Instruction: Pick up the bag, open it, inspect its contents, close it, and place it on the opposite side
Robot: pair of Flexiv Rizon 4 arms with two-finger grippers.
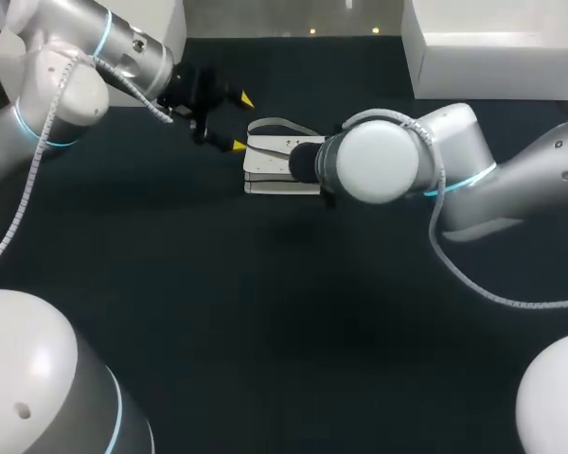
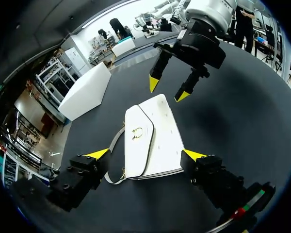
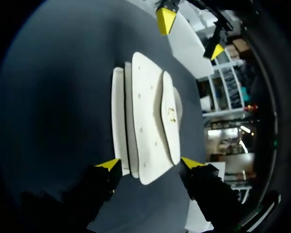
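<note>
Head: one bag (image 1: pixel 275 161) flat on table (image 1: pixel 265 303), flap shut, contents hidden; left gripper (image 1: pixel 241 122) spread wide beside strap end. Left wrist: right gripper (image 2: pixel 168 89) ahead, spread wide over far bag end, holding nothing. Right wrist: fingers spread astride near bag end; one clasp (image 3: pixel 171 114) on flap.

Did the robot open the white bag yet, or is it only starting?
Only starting. Nothing looks done yet: the bag lies flat on the table, its flap shut with the gold clasp. In hand: the left gripper and the right gripper are open at opposite ends of the bag, neither holding it. Left: picking it up, opening, looking inside, closing, and placing it on the other side.
</note>
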